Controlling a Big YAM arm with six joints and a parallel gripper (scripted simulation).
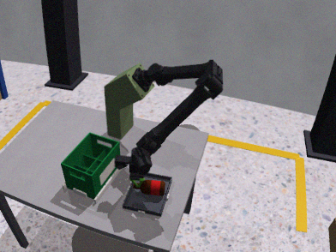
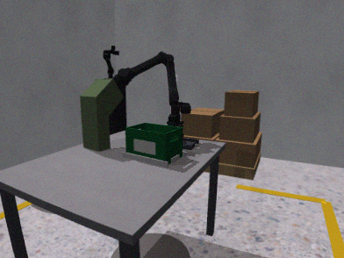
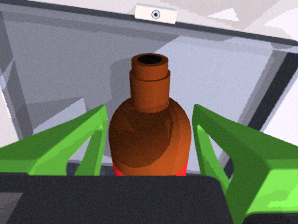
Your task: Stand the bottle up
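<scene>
Brown stacked boxes (image 2: 240,127), yellow floor lines (image 1: 301,193) (image 2: 281,193), dark pillars (image 1: 63,43), and a grey wall (image 1: 180,34) (image 2: 219,44).

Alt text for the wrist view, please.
Brown bottle between the open gripper's two green fingers, a gap visible on each side, its mouth toward the top of the picture. Behind it, a dark-rimmed tray.

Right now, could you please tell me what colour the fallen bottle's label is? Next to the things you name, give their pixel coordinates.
Red (image 1: 156,187), showing best in the top view.
</scene>
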